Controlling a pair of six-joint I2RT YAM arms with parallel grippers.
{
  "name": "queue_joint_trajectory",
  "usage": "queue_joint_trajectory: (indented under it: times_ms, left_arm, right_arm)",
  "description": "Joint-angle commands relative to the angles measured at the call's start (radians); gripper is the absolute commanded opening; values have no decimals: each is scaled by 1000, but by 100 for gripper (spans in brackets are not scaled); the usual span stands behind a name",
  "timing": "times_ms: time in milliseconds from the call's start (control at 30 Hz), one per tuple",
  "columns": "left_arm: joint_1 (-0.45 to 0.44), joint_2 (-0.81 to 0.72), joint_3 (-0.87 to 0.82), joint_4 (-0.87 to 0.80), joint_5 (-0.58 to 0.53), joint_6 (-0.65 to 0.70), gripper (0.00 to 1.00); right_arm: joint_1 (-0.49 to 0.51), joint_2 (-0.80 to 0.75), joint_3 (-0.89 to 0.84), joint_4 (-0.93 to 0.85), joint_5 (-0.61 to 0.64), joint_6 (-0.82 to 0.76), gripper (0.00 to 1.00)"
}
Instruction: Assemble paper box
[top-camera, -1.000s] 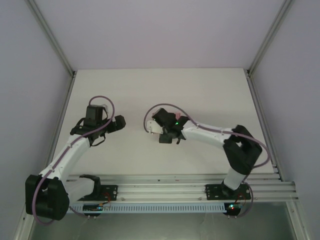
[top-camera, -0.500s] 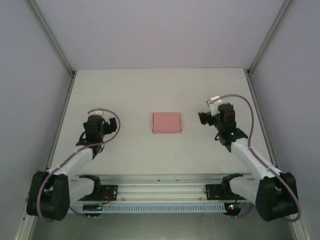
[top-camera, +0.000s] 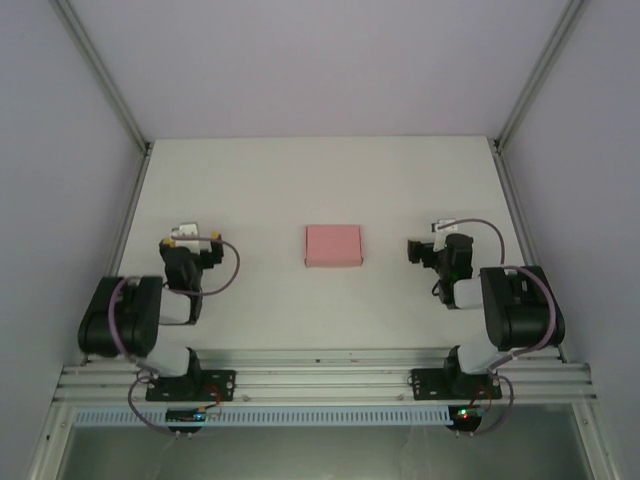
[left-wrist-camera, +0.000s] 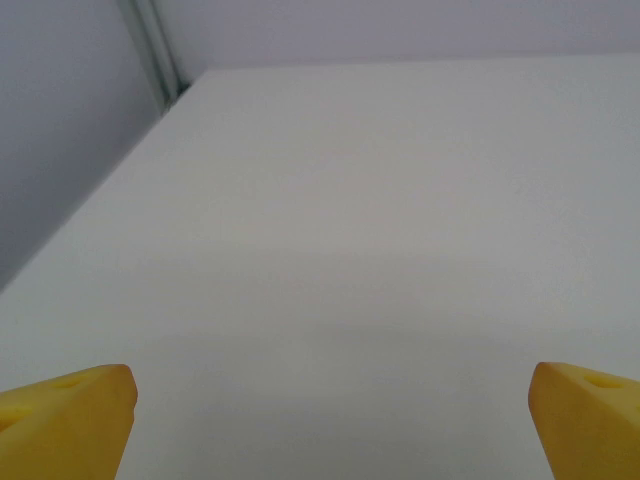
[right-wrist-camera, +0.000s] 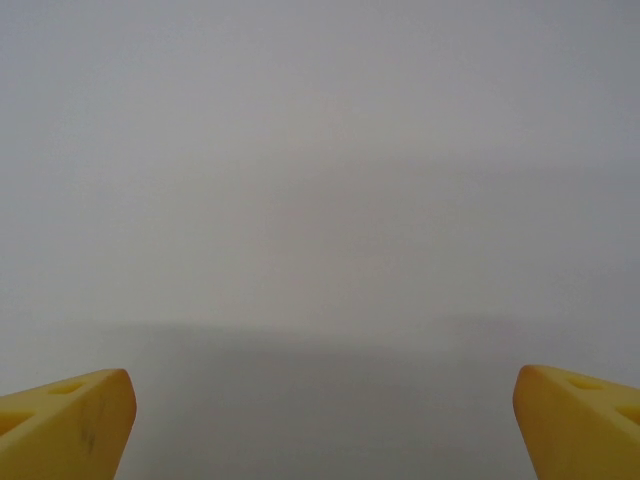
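Between the spread, empty fingers of left gripper (left-wrist-camera: 330, 380) and right gripper (right-wrist-camera: 325, 385), well apart from both, paper box (top-camera: 333, 245) rests on table (top-camera: 300, 180).

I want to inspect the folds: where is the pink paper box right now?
In the top external view, the paper box lies in the middle of the table, between the left gripper and the right gripper, touching neither.
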Motion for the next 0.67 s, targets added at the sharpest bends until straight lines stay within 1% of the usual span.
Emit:
queue_joint_trajectory:
  times_ms: [0, 33, 67, 100, 133, 200, 267, 300, 333, 400, 433, 633]
  left_arm:
    - [14, -33, 0, 62, 32, -25, 99]
    - [34, -53, 47, -42, 35, -51, 99]
    - [51, -5, 88, -36, 15, -74, 100]
    - [46, 9, 131, -109, 29, -58, 100]
    - [37, -18, 177, -245, 46, -47, 100]
    - [37, 13, 149, -121, 48, -38, 100]
    - [38, -19, 169, -220, 49, -47, 100]
    - [37, 0, 156, -166, 47, -42, 100]
    - [38, 0, 154, -153, 49, -42, 100]
    - [38, -12, 165, -201, 48, -46, 99]
    - [37, -5, 159, -178, 47, -43, 100]
    - [36, -10, 162, -191, 48, -44, 100]
  right_arm:
    - [-25, -13, 66, -28, -25, 42, 99]
    - [-27, -9, 62, -13, -31, 42, 99]
    - [-28, 8, 47, 51, -35, 61, 99]
    - [-26, 7, 49, 41, -34, 63, 99]
    - [-26, -3, 56, 6, -29, 58, 99]
    - [-25, 5, 47, 48, -26, 52, 99]
    - [-26, -1, 53, 19, -26, 54, 99]
    - [-25, 2, 51, 29, -29, 53, 99]
    - [-26, 5, 49, 35, -32, 53, 99]
    - [-26, 2, 51, 26, -34, 53, 99]
    - [-25, 4, 51, 29, -34, 54, 99]
    - [-26, 4, 51, 26, -35, 55, 99]
